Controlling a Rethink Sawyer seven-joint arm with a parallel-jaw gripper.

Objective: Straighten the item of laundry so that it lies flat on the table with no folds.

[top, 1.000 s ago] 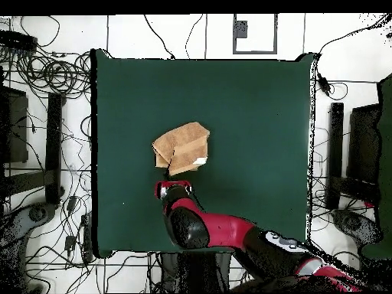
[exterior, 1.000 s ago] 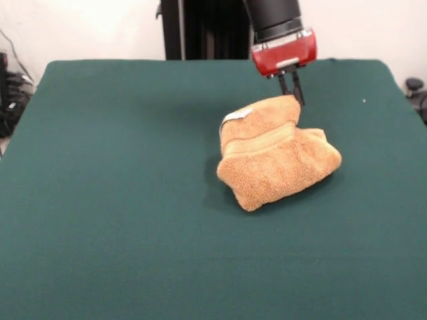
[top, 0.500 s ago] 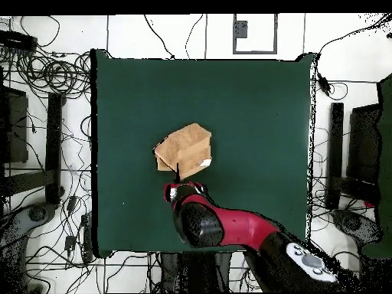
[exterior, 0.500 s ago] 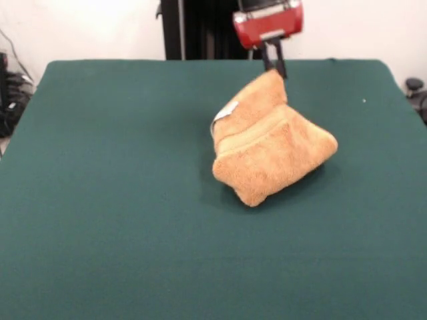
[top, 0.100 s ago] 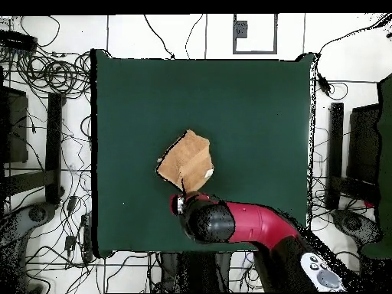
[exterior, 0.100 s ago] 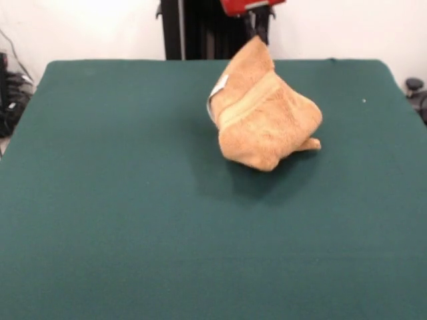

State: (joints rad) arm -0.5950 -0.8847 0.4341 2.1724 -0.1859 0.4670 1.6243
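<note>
The item of laundry (exterior, 0.100 s ago: pixel 267 113) is an orange-tan terry towel, bunched and folded, hanging from one corner. My gripper (exterior, 0.100 s ago: pixel 257 32) is at the top of the front view, shut on that top corner. A woven band (exterior, 0.100 s ago: pixel 250 100) runs slantwise across the towel, and a small white label (exterior, 0.100 s ago: pixel 217 87) sticks out on its left side. The lower folds hang just over the dark green table (exterior, 0.100 s ago: pixel 100 200); I cannot tell whether they touch it. In the overhead view the towel (top, 0.100 s ago: pixel 186 159) sits left of the table's (top, 0.100 s ago: pixel 253 115) centre, with my gripper (top, 0.100 s ago: pixel 183 191) at its near edge.
The red arm (top, 0.100 s ago: pixel 237 222) reaches in over the table's edge nearest the base. Cables (top, 0.100 s ago: pixel 46 76) and black stands (top, 0.100 s ago: pixel 335 145) lie on the floor on both sides of the table. Green cloth stretches wide on every side of the towel.
My gripper has risen and shifted left in the front view, lifting the towel by its corner. The towel now hangs taller and has come further off the table.
</note>
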